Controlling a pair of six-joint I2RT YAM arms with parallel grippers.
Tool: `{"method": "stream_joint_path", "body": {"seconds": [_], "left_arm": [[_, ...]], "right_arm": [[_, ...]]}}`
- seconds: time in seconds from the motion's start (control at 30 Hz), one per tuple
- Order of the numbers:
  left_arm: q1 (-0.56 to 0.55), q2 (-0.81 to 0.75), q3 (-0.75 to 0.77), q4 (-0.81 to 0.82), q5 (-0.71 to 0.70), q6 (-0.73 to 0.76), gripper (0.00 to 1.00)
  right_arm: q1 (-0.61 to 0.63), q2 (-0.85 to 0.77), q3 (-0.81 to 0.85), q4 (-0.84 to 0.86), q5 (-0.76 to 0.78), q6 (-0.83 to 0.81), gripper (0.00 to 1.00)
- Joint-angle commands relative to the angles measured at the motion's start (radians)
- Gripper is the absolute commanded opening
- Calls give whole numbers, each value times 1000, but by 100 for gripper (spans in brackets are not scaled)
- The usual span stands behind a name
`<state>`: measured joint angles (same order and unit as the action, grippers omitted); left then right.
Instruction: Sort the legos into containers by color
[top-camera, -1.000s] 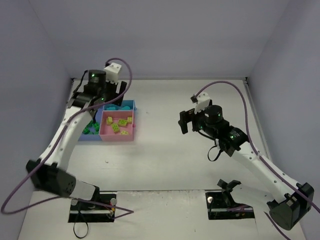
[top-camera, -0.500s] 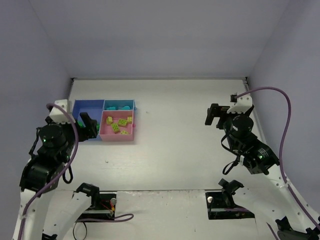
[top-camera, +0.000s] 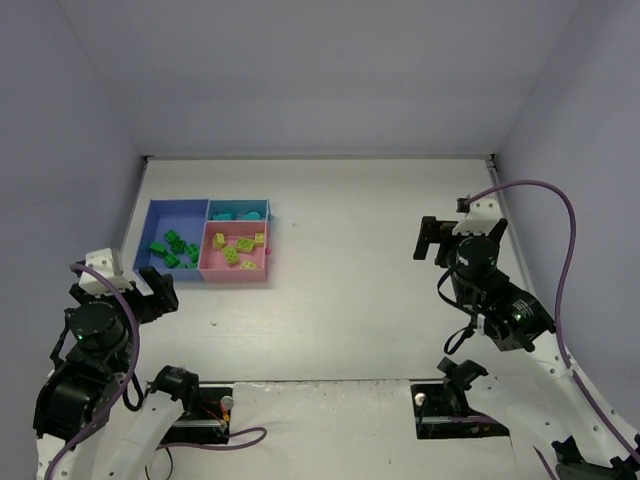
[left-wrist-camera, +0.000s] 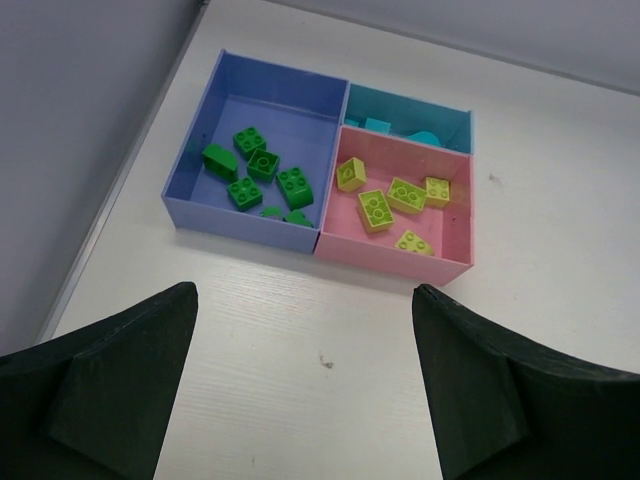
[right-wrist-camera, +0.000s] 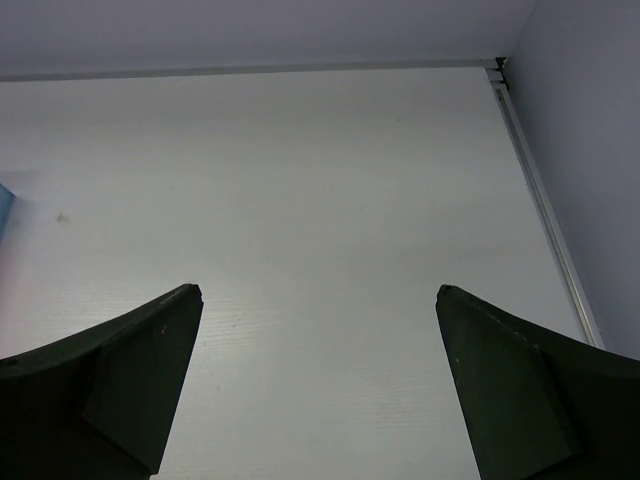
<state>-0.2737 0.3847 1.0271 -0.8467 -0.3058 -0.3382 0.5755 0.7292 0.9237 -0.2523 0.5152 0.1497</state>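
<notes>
The three joined containers sit at the far left of the table. The larger blue tray (left-wrist-camera: 285, 115) holds several dark green legos (left-wrist-camera: 262, 165) (top-camera: 170, 248). The square pink tray (left-wrist-camera: 450, 215) holds several yellow-green legos (left-wrist-camera: 375, 210) (top-camera: 240, 245). The narrow light-blue tray (left-wrist-camera: 450, 125) holds teal legos (left-wrist-camera: 425, 135). My left gripper (left-wrist-camera: 304, 290) (top-camera: 130, 285) hangs open and empty over bare table, just on the near side of the trays. My right gripper (right-wrist-camera: 318, 290) (top-camera: 455, 240) stands open and empty over bare table at the right.
The grey side walls stand close at left and right, with a raised table edge strip (right-wrist-camera: 545, 200) along the right side. A small dark speck (left-wrist-camera: 325, 360) marks the table under the left gripper.
The left arm has drawn back from above the trays to the near left, uncovering the green legos in the blue tray. The right arm swung right and up, then held still.
</notes>
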Motion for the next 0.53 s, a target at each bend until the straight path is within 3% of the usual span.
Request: {"method": "stream_joint_path", "body": {"seconds": [0.0, 0.5], "left_arm": [[4, -29, -21, -2, -73, -22, 81], [2, -79, -94, 6, -107, -30, 81]], "right_arm": [[-6, 9, 1, 47, 42, 7, 100], [-6, -1, -8, 47, 20, 31, 100]]}}
